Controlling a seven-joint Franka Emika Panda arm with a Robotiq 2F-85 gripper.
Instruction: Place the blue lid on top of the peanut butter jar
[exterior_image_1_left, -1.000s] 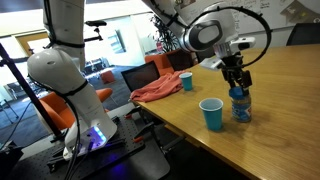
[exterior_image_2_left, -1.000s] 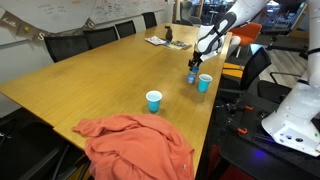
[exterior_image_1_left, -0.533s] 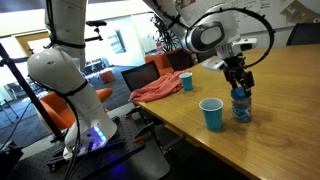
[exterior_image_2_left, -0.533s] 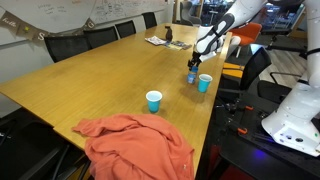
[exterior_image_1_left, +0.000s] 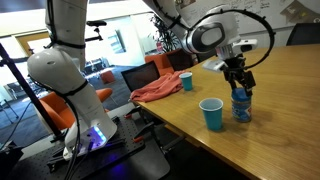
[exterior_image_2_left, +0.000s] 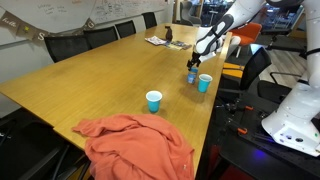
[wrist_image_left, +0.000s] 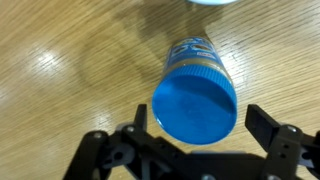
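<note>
The peanut butter jar (wrist_image_left: 200, 62) stands upright on the wooden table, also seen in both exterior views (exterior_image_1_left: 240, 105) (exterior_image_2_left: 192, 75). The blue lid (wrist_image_left: 195, 103) sits on top of the jar. My gripper (wrist_image_left: 195, 125) is open just above the lid, with one finger on each side and gaps between the fingers and the lid. In an exterior view the gripper (exterior_image_1_left: 238, 82) hovers right over the jar top.
A blue cup (exterior_image_1_left: 211, 114) stands close beside the jar, near the table edge (exterior_image_2_left: 204, 83). Another blue cup (exterior_image_2_left: 153, 101) and an orange-red cloth (exterior_image_2_left: 135, 143) lie farther along the table. Chairs stand around the table.
</note>
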